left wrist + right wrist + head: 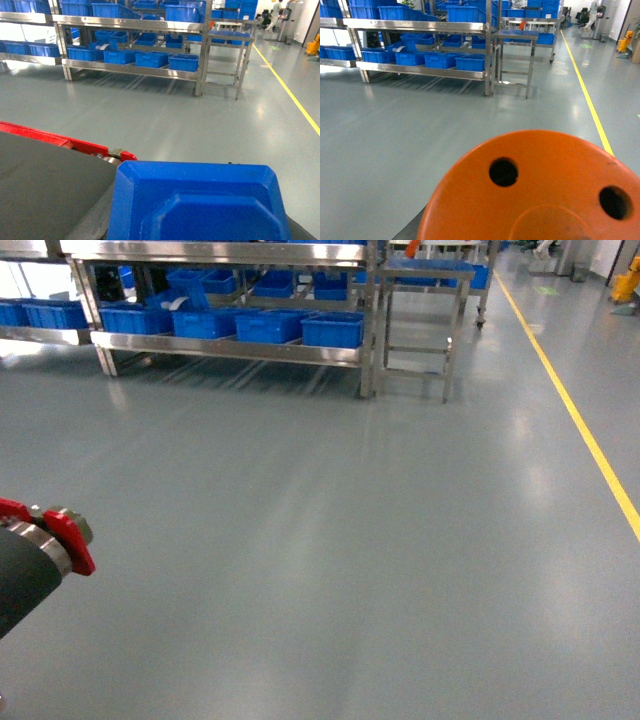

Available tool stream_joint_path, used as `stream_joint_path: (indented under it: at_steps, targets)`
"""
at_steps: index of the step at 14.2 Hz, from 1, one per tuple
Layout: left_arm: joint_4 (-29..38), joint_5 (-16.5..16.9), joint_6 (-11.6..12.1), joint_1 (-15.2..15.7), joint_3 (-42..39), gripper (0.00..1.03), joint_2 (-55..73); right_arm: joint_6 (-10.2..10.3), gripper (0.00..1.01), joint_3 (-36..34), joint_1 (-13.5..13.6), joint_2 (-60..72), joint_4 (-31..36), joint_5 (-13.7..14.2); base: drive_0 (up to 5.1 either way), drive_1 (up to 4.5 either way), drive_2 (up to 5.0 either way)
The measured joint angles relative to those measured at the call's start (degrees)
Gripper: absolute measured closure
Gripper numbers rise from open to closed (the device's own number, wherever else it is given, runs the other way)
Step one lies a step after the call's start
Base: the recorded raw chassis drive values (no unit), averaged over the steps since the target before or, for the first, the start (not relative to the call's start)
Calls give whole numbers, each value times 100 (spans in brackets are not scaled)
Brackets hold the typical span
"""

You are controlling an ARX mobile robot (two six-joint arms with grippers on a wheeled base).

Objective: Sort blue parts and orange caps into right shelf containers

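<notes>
A blue part (pixel 200 200), a chunky bevelled plastic block, fills the bottom of the left wrist view, held up off the floor. It hides my left gripper's fingers, which are shut on it. A round orange cap (pixel 535 195) with two dark holes fills the bottom of the right wrist view, and my right gripper is shut on it, its fingers hidden behind it. Blue open-top containers (pixel 332 330) stand in a row on the low shelf of a steel rack (pixel 230 348) far ahead. In the head view neither of my arms shows; the end of a dark, red-edged conveyor belt is at the lower left.
Bare grey floor (pixel 330 540) stretches between me and the rack. A small steel table (pixel 420 320) stands right of the rack. A yellow line (pixel 590 440) runs along the floor on the right. More blue bins (pixel 110 10) sit on upper shelves.
</notes>
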Motion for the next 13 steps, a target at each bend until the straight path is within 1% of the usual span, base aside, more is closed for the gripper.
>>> stream_joint_path:
  at_steps: [13]
  targets:
    - [4,0,0,0,2,61,0,0,57,0,0,0,11,0,-162,-162,-162]
